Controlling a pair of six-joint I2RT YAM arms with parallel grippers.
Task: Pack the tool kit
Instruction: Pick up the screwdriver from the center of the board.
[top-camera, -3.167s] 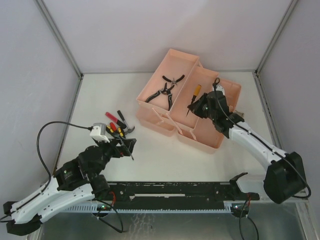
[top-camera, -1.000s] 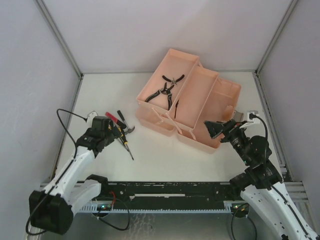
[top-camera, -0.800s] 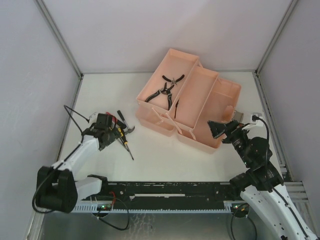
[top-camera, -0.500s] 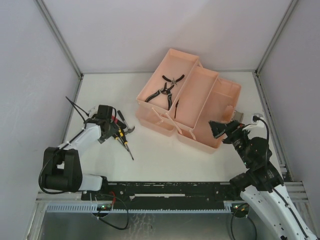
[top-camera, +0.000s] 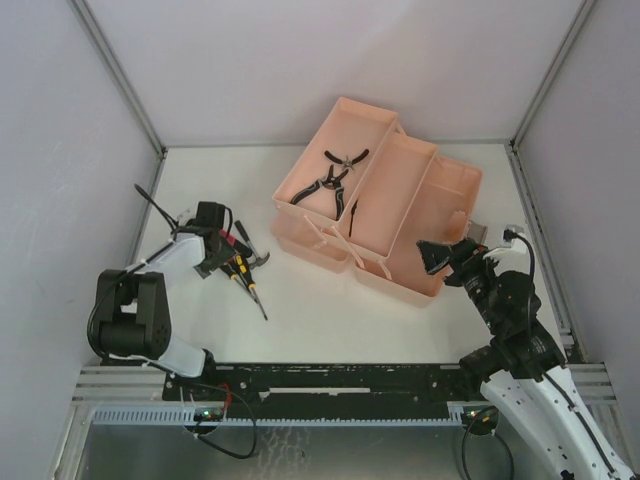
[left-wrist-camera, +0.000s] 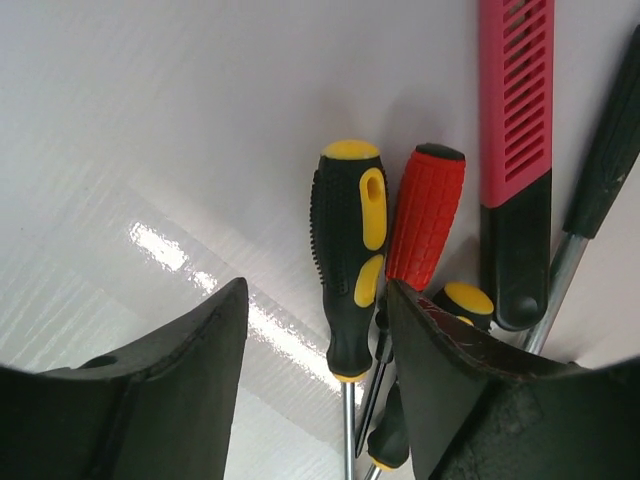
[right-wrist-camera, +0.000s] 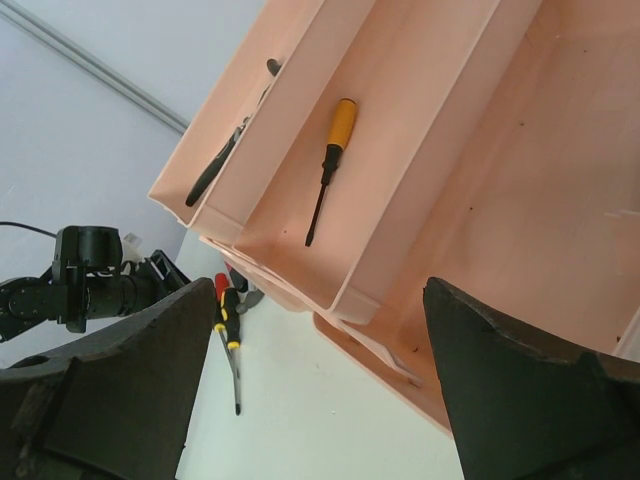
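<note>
LOOSE TOOLS, OPEN BOX: At the left of the white worktop (top-camera: 330, 320), the left pincer (left-wrist-camera: 315, 300) hangs low over a cluster of loose hand tools. Its two black fingers (left-wrist-camera: 180, 380) are spread wide and grip nothing. Between them, in the left wrist view, lies a screwdriver with a black-and-yellow ribbed handle (left-wrist-camera: 345, 250), its steel shaft running out of the bottom of the frame. Just beside it on the right lies a screwdriver with a red gridded handle (left-wrist-camera: 427, 215). A small yellow-capped handle (left-wrist-camera: 462, 298) peeps out just below that, partly hidden by the right-hand finger. Next along are a flat red tool with a slotted grip and black end (left-wrist-camera: 515, 120) and a black-handled tool on a metal shaft (left-wrist-camera: 605, 140), the latter cut off by the frame edge.

At centre, toward the back of the worktop, the pink plastic cantilever toolbox (top-camera: 455, 190) stands open with its trays fanned out. Its far-left tray holds black-handled pliers (top-camera: 325, 182). The middle tray holds a slim yellow-handled screwdriver (right-wrist-camera: 330, 160), lying lengthwise on the tray floor.

To the right, the right pincer (right-wrist-camera: 318, 300) hovers just off the toolbox's near right corner. Its fingers are likewise spread apart and carry nothing.
</note>
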